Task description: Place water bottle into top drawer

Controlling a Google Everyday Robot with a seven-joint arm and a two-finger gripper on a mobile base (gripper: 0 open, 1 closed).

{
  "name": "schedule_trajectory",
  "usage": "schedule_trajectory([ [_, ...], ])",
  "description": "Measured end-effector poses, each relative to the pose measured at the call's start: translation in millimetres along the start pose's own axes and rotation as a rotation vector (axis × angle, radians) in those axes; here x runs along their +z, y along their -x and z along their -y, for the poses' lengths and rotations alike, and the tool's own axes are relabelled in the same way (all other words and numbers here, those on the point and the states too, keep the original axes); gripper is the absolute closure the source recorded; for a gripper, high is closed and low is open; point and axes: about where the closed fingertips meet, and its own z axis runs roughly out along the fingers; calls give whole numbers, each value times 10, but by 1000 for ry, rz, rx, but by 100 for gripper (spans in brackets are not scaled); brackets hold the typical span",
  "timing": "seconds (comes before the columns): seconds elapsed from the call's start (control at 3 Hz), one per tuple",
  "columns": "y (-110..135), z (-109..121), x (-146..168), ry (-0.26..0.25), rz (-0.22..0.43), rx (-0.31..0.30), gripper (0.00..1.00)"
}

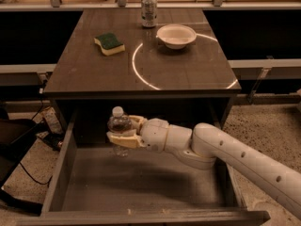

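Gripper (120, 134) is clenched around the water bottle (119, 122), arm coming in from the right. I see the bottle upright over the far-left part of the open top drawer (150, 187), just below the desk (94, 74) edge. Sponge (109, 43), bowl (176, 35) and can (149, 11) sit on the desk.
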Motion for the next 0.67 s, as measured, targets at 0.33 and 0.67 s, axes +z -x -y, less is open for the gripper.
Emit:
schedule_trajectory([
  [0.33, -220, -126, 128, 71, 10, 2, 100],
  [0.67, -350, -229, 216, 113, -15, -18, 100],
])
